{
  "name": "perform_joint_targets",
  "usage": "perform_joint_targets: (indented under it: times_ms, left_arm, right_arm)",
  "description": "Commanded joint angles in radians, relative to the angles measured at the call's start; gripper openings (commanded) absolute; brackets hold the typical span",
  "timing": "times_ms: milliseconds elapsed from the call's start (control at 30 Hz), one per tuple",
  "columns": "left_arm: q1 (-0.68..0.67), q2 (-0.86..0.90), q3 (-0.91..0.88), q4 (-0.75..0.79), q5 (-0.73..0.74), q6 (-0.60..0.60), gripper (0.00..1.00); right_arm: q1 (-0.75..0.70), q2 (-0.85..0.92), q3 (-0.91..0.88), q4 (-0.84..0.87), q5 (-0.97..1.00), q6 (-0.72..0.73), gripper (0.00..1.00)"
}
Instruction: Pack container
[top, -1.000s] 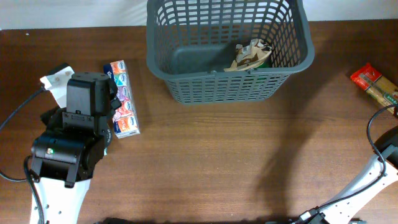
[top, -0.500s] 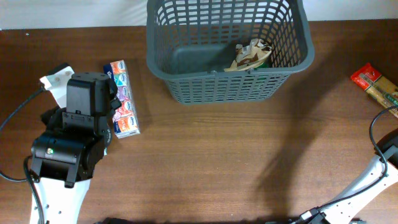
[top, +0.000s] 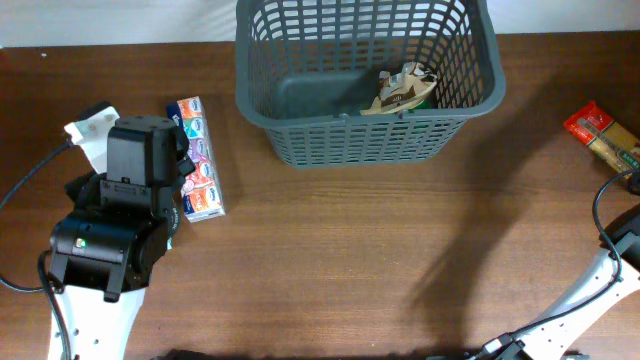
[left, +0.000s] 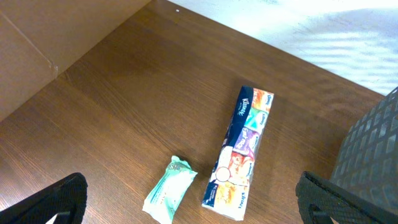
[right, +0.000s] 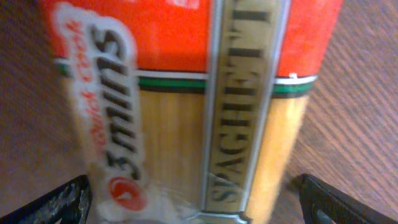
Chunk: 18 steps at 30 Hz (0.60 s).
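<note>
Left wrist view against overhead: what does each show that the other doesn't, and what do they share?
Only the left wrist: the left tool, spread open and gripping nothing, and the small packet in its green wrapping. Only overhead: the brown packet lying inside the container, and the spaghetti pack at the far right. Both: the tissue pack and part of the container; overhead's pale green sliver beside the left arm may be that small packet.

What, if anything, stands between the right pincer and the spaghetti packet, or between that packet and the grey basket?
Nothing visible does. The open right pincer hangs close over the red and yellow plastic spaghetti packet, and only bare brown wooden table separates that packet from the dark grey slotted plastic basket.
</note>
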Motion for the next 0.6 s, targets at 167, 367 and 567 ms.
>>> perform_joint_targets:
  times_ms: [167,367,567]
  left_arm:
    - [0.006,-0.003,0.011,0.002,0.004,0.012,0.99]
    - [0.006,-0.003,0.011,0.002,0.004,0.012,0.99]
    - [0.006,-0.003,0.011,0.002,0.004,0.012,0.99]
  right_arm:
    - [-0.005,0.045,-0.008,-0.088,-0.021,0.016,0.99]
    - [-0.008,0.045,-0.008,-0.16,-0.071,0.06,0.99]
    - [-0.031,0.045,-0.008,-0.225,-0.162,0.092,0.99]
